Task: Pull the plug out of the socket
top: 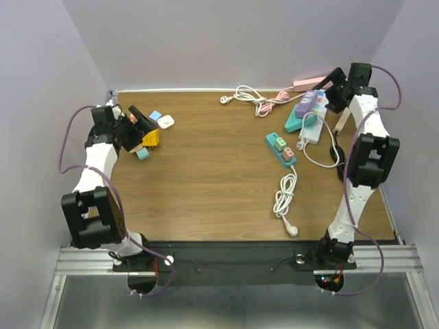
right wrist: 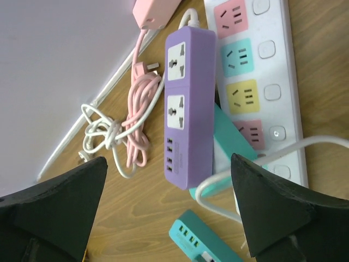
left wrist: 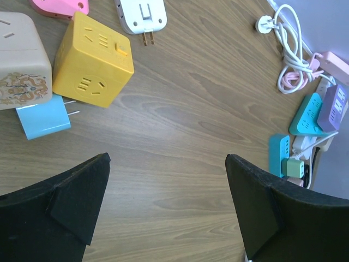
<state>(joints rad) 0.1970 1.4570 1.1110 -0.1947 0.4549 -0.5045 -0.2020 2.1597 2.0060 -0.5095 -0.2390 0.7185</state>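
Observation:
A teal power strip (top: 280, 149) lies right of the table's middle, with a green plug (top: 277, 142) and a pinkish plug (top: 289, 152) seated in it and a white cable coil (top: 285, 195) trailing toward me. The strip also shows in the left wrist view (left wrist: 278, 153) with the green plug (left wrist: 295, 166), and its end shows in the right wrist view (right wrist: 204, 240). My left gripper (top: 140, 123) (left wrist: 167, 164) is open and empty at the far left, well away from the strip. My right gripper (top: 329, 86) (right wrist: 169, 164) is open and empty, above the far right strips.
A purple strip (right wrist: 188, 103), a white strip with coloured sockets (right wrist: 256, 71) and a pink strip (top: 309, 83) crowd the far right, and tangled pink and white cables (top: 250, 96) lie near the middle of the back edge. A yellow cube socket (left wrist: 98, 60), a beige cube (left wrist: 22, 60), a blue adapter (left wrist: 43, 117) and a white adapter (left wrist: 140, 13) lie by my left gripper.

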